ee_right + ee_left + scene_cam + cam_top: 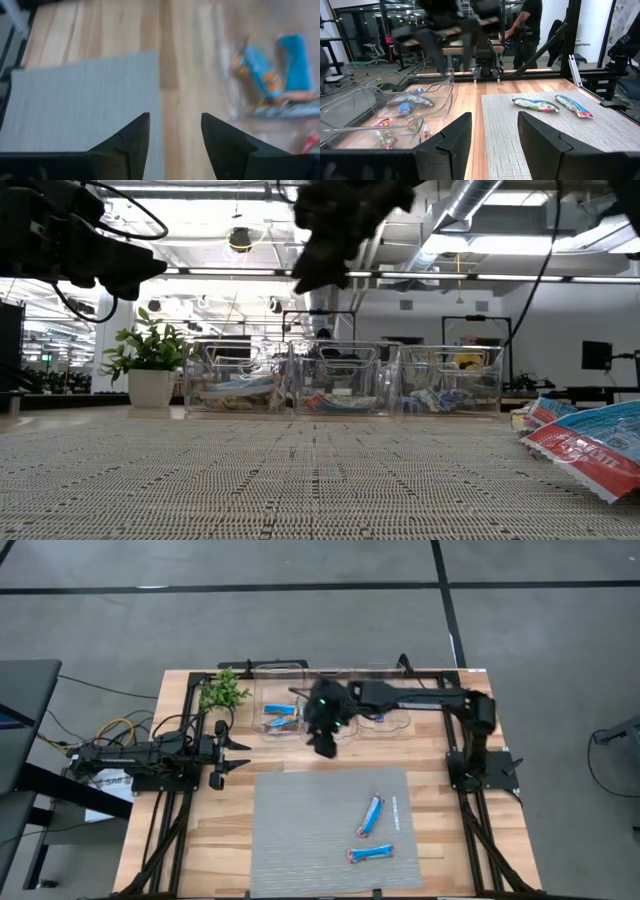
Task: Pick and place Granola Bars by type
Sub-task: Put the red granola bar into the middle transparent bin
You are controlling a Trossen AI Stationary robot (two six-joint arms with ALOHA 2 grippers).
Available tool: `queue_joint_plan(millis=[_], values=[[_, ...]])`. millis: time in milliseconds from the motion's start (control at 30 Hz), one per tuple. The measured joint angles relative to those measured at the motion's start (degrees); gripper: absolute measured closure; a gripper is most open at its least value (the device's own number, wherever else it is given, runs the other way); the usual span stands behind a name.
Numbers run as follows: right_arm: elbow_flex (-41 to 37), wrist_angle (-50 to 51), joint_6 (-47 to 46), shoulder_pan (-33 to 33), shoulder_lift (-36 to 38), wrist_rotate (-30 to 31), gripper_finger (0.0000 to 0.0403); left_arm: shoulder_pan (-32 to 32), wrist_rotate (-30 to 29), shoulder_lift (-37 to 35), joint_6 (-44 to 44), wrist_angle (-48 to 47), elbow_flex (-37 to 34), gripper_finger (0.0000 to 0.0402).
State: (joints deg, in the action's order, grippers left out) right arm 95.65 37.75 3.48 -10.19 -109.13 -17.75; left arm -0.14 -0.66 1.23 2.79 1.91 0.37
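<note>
Wooden tabletop from above shows the right gripper hovering beside the clear bins, two blue granola bars lying on the grey mat, while its wrist view shows fingers parted wide, holding nothing, and the left gripper waits open.

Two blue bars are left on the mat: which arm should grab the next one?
Right, probably. The right gripper hangs open between the bins and the grey mat, nearer the blue bars; the left gripper waits open off the mat's left corner.
</note>
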Motion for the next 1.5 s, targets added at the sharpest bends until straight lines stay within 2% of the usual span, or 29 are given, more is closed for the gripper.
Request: queue_joint_plan(millis=[333,733,1033,1333,1500], values=[[-23.3,-6.3,0.0,5.9,14.0,0.0,0.0232,0.0,0.0,0.0,0.0,0.0,0.0,0.0247],[-40.0,-7.0,0.1,17.8,23.5,0.0,0.0229,0.0,0.0,0.0,0.0,0.0,0.0,0.0247],[-44.6,-7.7,1.2,27.0,24.1,0.5,0.0232,0.0,0.0,0.0,0.0,0.0,0.0,0.0247],[-45.6,-8.0,10.1,31.3,23.5,10.4,0.0225,0.0,0.0,0.0,0.0,0.0,0.0,0.0247],[-46.9,-8.3,12.1,32.4,22.0,11.0,0.0227,0.0,0.0,0.0,0.0,0.0,0.0,0.0247]])
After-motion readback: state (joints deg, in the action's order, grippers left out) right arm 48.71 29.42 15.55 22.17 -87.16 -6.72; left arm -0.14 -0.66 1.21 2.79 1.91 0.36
